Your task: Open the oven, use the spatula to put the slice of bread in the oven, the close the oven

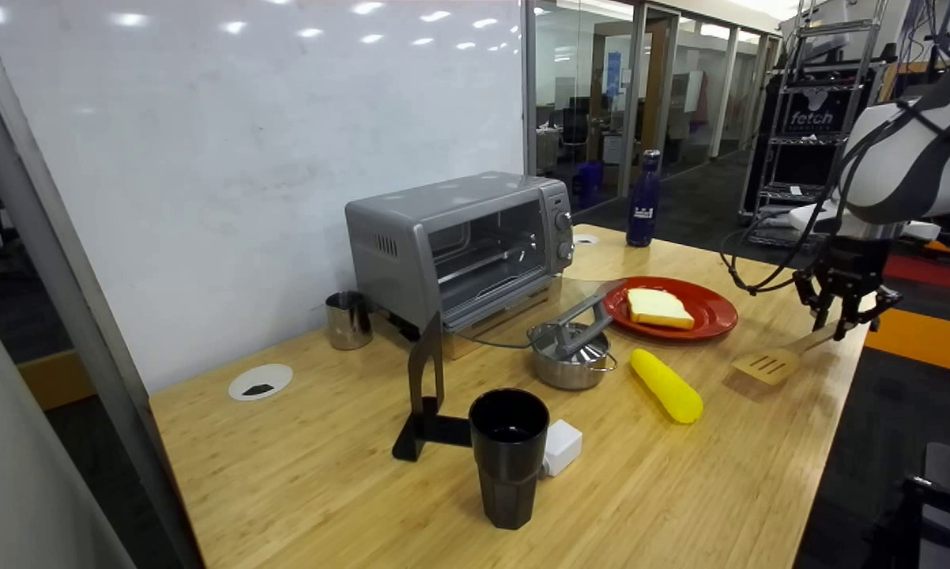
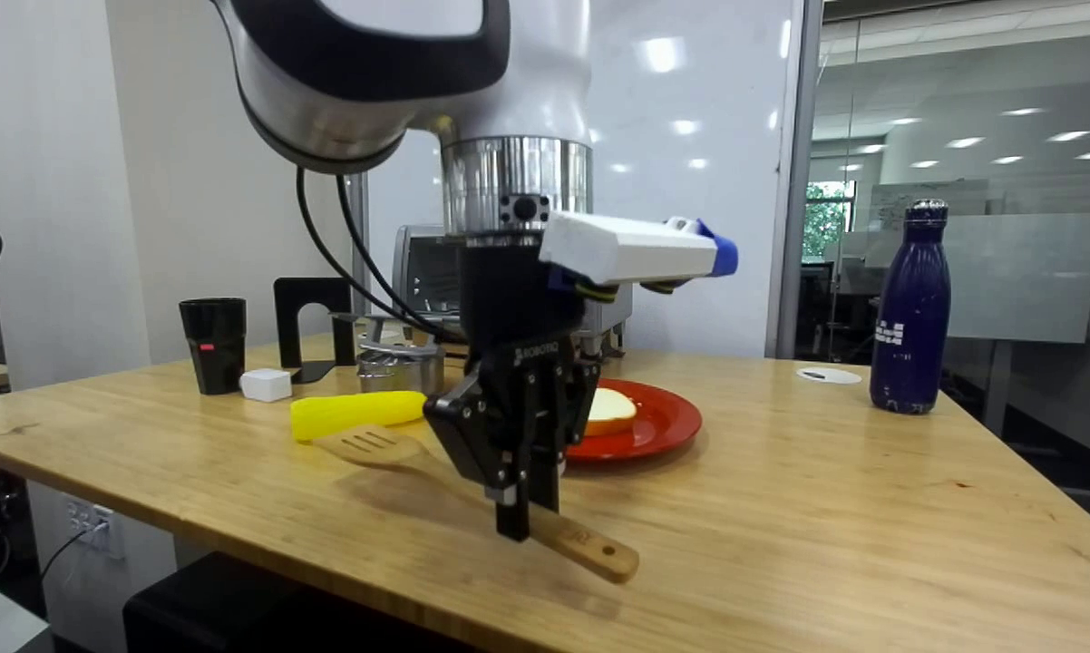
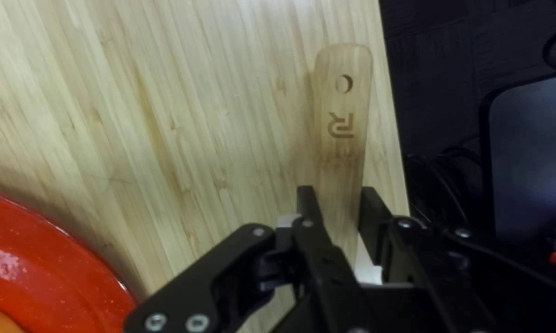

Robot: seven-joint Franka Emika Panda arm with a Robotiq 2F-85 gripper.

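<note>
My gripper [image 3: 337,194] is shut on the handle of the wooden spatula [image 3: 342,125], one black finger on each side. In an exterior view the slotted blade of the spatula [image 1: 791,359] points toward the yellow object, with a shadow beneath it; whether it clears the table I cannot tell. The slice of bread [image 1: 658,307] lies flat on the red plate [image 1: 716,316], just beyond the gripper [image 2: 529,517]. Against the whiteboard stands the silver-grey oven [image 1: 396,229]. Its interior rack shows, and its door appears folded down, glass and grey handle [image 1: 593,316] reaching over a pot.
Close to the oven door is the metal pot [image 1: 571,371]. A yellow elongated object [image 1: 669,387] lies between pot and spatula. Farther along are a black cup [image 1: 510,466], a white block [image 1: 562,446] and a black bookend [image 1: 426,387]. A blue bottle [image 2: 912,308] stands upright beyond the plate.
</note>
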